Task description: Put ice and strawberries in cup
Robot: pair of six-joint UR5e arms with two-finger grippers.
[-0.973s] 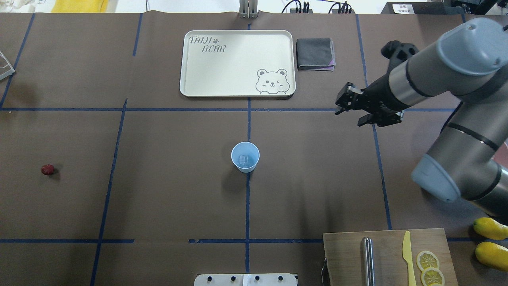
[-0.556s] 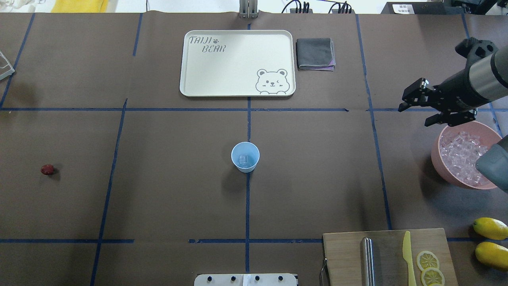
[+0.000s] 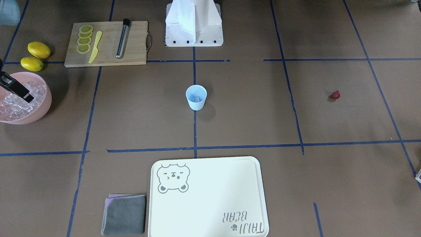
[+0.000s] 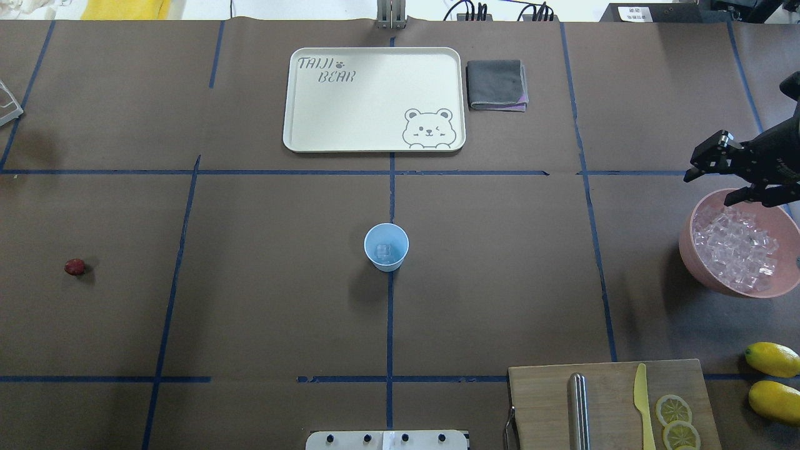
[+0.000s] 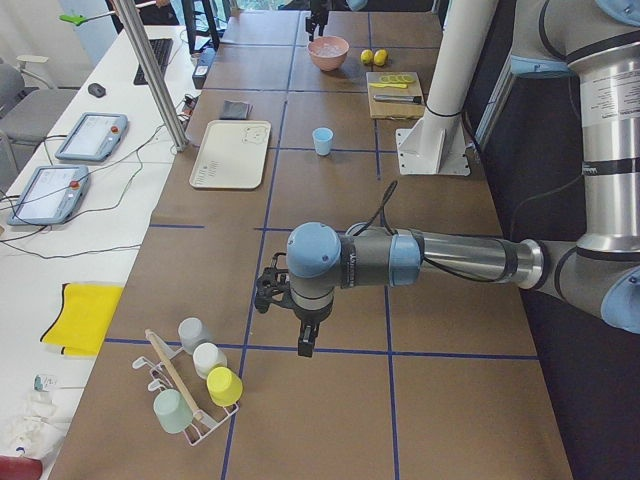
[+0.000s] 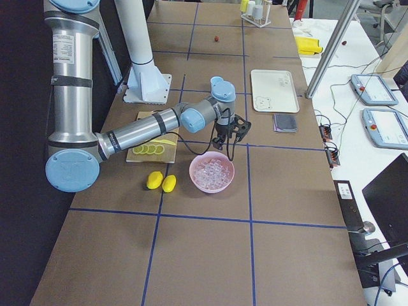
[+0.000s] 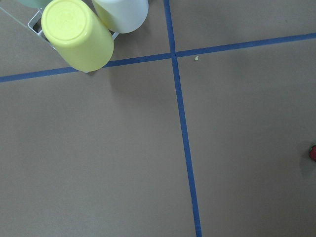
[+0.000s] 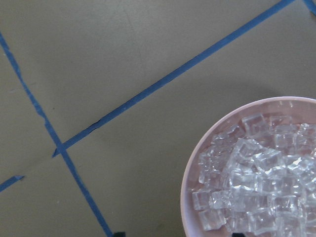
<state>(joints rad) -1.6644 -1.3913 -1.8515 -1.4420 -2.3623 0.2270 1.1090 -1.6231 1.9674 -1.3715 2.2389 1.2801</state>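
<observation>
Overhead exterior view shows the right tool (image 4: 708,190) hanging over the far rim of the pink bowl (image 4: 689,259), on the side of the bowl that faces the middle of the table (image 4: 262,300). Its two fingers stand apart and nothing is between them. The ice (image 4: 736,249) fills the bowl, and the heap lies from the tool toward the robot and a little outward to the right. The right wrist camera agrees: the bowl and the cubes sit in the lower right corner of its picture, not under the centre. So I judge that the tool must shift in that direction before it goes down, otherwise the fingers meet the rim and not a cube.

The cup (image 4: 386,247) stands upright at the middle of the table, well apart from the bowl, and one clear cube lies on its bottom. The strawberry (image 4: 74,267) lies alone far on the robot's left, well apart from the cup.

The left tool (image 5: 304,338) is seen only from the side camera, pointing down over the bare table near a rack of cups, and I cannot tell whether its fingers are apart or together. The left arm is clearly the nearer one to the strawberry; the right arm is nearer to the ice.
</observation>
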